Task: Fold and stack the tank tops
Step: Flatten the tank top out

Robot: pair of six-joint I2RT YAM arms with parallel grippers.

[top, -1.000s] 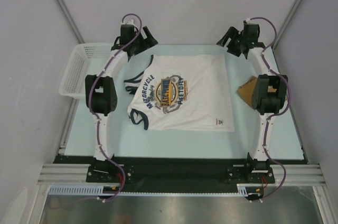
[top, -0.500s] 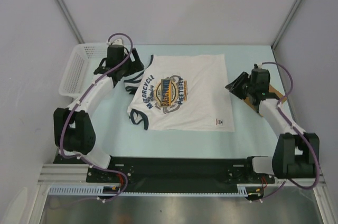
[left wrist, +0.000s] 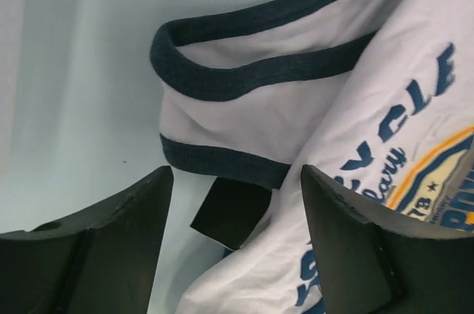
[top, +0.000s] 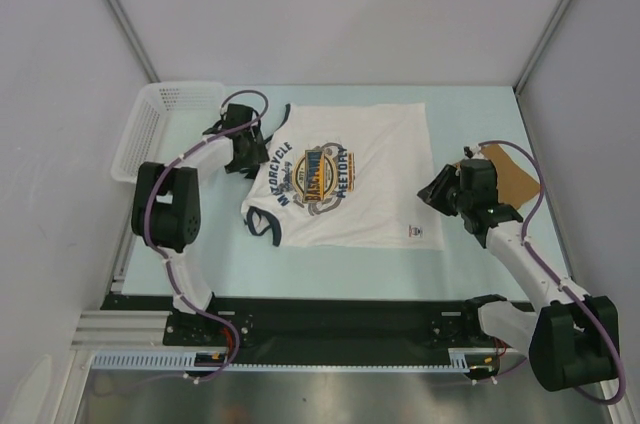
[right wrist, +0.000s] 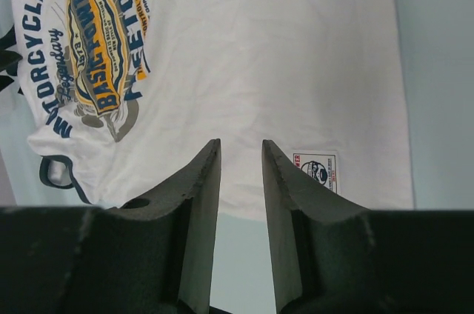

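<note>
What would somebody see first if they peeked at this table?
A white tank top with a big blue-and-yellow picture lies spread flat in the middle of the table. The left gripper is at its navy straps, the right gripper at its opposite edge. A tan top peeks out beside the right arm.

In the overhead view the tan-brown tank top is partly covered by the right arm, so its outline cannot be made out. The strap end of the white tank top is hidden under the left tool. In the left wrist view the chest print is cut off by the right edge, and a dark patch cannot be identified. The hem label is too small to be read
</note>
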